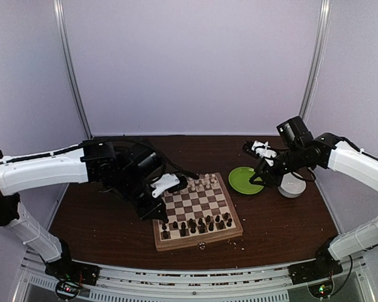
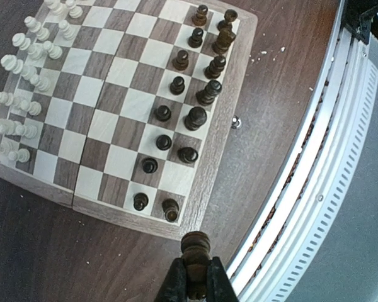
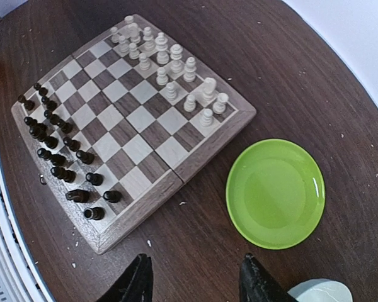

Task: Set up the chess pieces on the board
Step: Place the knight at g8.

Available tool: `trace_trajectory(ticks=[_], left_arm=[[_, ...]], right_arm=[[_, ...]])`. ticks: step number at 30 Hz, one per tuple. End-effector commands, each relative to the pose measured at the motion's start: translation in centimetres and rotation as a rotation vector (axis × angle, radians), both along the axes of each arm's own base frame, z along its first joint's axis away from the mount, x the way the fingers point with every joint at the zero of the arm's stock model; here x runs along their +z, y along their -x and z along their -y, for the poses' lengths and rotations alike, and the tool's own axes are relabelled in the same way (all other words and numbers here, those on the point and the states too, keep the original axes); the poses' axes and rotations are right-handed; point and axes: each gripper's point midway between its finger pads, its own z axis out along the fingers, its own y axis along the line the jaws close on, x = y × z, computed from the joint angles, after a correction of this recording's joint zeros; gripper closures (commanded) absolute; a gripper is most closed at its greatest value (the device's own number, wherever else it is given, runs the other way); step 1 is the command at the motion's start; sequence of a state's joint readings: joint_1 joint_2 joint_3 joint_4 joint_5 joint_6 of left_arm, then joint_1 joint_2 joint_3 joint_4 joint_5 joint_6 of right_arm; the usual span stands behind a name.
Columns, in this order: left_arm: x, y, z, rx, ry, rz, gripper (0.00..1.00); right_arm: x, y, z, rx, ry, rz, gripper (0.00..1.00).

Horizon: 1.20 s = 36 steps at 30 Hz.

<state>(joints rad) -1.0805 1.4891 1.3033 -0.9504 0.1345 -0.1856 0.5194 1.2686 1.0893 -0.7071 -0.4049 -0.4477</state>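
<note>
The chequered wooden board (image 1: 197,212) lies mid-table. Pale cream pieces (image 3: 170,60) fill its far rows and dark brown pieces (image 2: 189,94) its near rows. My left gripper (image 2: 195,280) is shut on a dark brown piece (image 2: 196,251), held above the table just off the board's near left corner. In the top view the left gripper (image 1: 152,212) sits at the board's left edge. My right gripper (image 3: 195,283) is open and empty, hovering over bare table between the board (image 3: 176,167) and the green plate (image 3: 275,192); in the top view the right gripper (image 1: 260,176) is above the plate.
A round green plate (image 1: 246,180) lies right of the board, with a white bowl (image 1: 292,187) beside it. The bowl's rim shows in the right wrist view (image 3: 319,292). A metal clasp (image 2: 237,121) is on the board's near edge. A white slotted rail (image 2: 315,189) runs along the table's front edge.
</note>
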Motion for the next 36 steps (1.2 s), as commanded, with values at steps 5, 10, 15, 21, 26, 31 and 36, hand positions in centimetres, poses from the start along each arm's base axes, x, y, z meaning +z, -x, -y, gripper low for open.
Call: trace_trajectory(ticks=[5,10,15,21,26,31,36], left_arm=[[-2.5,-0.5,1.7,-0.118,-0.169,0.055,1.00],[-3.9,-0.8,2.6,-0.131,-0.185,0.048,1.00],[-5.4,-1.1,3.0,-0.141,-0.226,0.050,1.00],[-7.0,-1.3,3.6,-0.148,-0.248,0.048,1.00],[-7.9,-1.3,3.9,-0.152,-0.249,0.040,1.00],[-8.8,-1.3,4.1,-0.156,-0.250,0.030,1.00],[-9.8,-1.2,3.5,-0.156,-0.282,0.023,1.00]], right_arm=[[2.6,-1.9,1.0,-0.044,-0.142,0.048,0.52],[2.5,-1.7,0.9,-0.030,-0.139,0.038,0.52],[2.0,-1.6,0.8,-0.023,-0.133,0.023,0.52],[1.5,-1.6,0.8,-0.017,-0.123,0.008,0.52],[1.3,-1.7,0.8,-0.016,-0.120,0.002,0.52],[1.0,-1.7,0.7,-0.013,-0.113,-0.005,0.51],[0.8,-1.7,0.7,-0.012,-0.109,-0.014,0.51]])
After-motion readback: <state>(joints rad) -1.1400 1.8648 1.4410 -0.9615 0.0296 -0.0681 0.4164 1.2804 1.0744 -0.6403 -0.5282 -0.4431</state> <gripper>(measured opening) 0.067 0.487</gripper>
